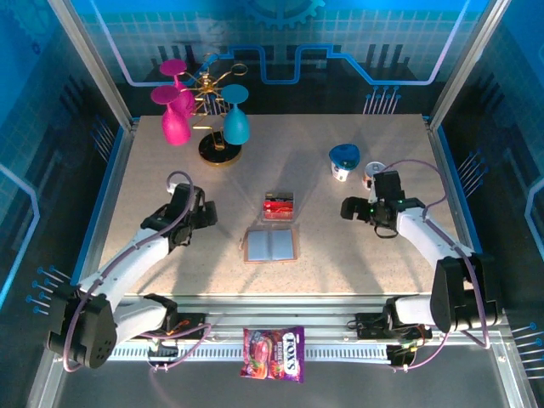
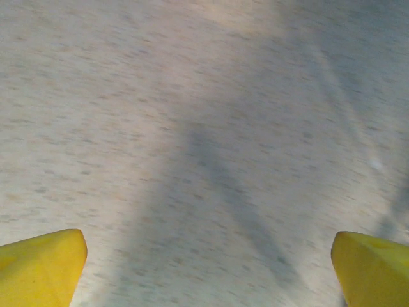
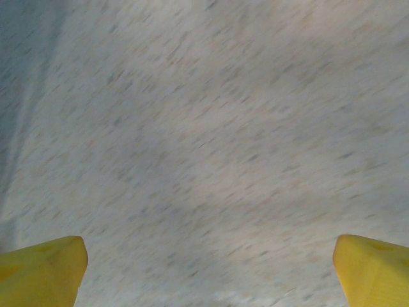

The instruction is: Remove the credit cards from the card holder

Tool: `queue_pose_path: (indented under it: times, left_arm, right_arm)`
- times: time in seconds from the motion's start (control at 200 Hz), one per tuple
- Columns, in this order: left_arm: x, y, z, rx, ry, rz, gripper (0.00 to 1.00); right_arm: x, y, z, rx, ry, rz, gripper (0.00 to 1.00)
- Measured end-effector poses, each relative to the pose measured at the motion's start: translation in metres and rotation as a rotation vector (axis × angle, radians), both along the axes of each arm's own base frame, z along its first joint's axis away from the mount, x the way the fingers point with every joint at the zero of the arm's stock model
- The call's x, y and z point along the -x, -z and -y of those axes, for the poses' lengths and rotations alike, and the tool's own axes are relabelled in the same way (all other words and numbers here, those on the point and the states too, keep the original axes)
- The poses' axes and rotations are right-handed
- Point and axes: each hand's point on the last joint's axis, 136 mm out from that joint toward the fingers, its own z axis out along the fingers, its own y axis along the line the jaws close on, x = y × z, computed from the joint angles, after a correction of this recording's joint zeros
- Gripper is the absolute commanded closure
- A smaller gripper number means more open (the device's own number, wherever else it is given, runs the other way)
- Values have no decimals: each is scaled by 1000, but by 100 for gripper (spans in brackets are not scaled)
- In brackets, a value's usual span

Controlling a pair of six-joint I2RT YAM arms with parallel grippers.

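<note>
Though open, card holder (image 1: 271, 246) crosswise.

Right gripper (image 3: 204, 281) — yellow fingertips (image 3: 41, 272) wide apart over blurred speckled tabletop (image 3: 204, 128)

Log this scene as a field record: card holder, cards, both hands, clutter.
card holder: open flat, grey-blue inside facing up, middle of the table
credit cards: red stack on the table just beyond the card holder
left hand: open, holding nothing, over bare table left of the card holder
right hand: open, holding nothing, over bare table right of the credit cards
candy packet: on the near rail, off the table
</note>
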Motion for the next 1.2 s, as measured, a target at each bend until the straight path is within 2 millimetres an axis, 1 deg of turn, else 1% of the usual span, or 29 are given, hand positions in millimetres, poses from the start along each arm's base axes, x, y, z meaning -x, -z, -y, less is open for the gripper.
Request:
queue_pose_path:
  times: [0.075, 0.17, 0.25, 0.325, 0.38, 0.44, 0.505, 0.59, 0.66, 0.7, 0.76, 0.87, 0.966, 1.101, 1.201]
  left_arm:
    - [-3, 4, -19, -70, -31, 26, 1]
    - [-5, 16, -33, -136, -30, 61, 1]
    - [-5, 30, -39, -166, -16, 79, 1]
    - [-8, 39, -46, -177, -17, 87, 1]
    - [-15, 39, -48, -180, -16, 115, 1]
    - [-26, 32, -49, -173, -13, 177, 1]
    - [-37, 24, -47, -164, -5, 244, 1]
    - [-51, 15, -45, -159, 11, 331, 1]
    - [-62, 14, -41, -153, 35, 374, 1]
    - [-67, 16, -39, -146, 48, 389, 1]
    - [-73, 21, -39, -135, 59, 391, 1]
    - [-81, 32, -38, -111, 88, 392, 1]
    - [-86, 33, -40, -91, 103, 416, 1]
    - [-90, 26, -34, -67, 134, 457, 1]
    - [-91, 23, -31, -59, 151, 469, 1]
  right_arm:
    - [-6, 1, 19, 49, 40, 32, 0]
    - [-16, -2, 41, 99, 83, 88, 0]
    - [-26, -4, 47, 139, 63, 185, 0]
    - [-26, 1, 49, 181, 34, 287, 0]
    - [-23, 9, 51, 218, 18, 345, 0]
    - [-19, 17, 53, 246, 6, 375, 0]
    - [-22, 16, 54, 261, -4, 425, 0]
    - [-35, 0, 51, 263, -15, 532, 0]
    - [-46, -12, 48, 262, -22, 609, 0]
    - [-52, -15, 46, 261, -29, 642, 0]
    - [-58, -13, 44, 258, -41, 663, 0]
    - [-63, -2, 39, 249, -72, 660, 0]
    - [-64, 7, 33, 254, -102, 643, 0]
    - [-70, 0, 21, 271, -140, 667, 0]
    - [-72, -4, 19, 285, -144, 682, 0]
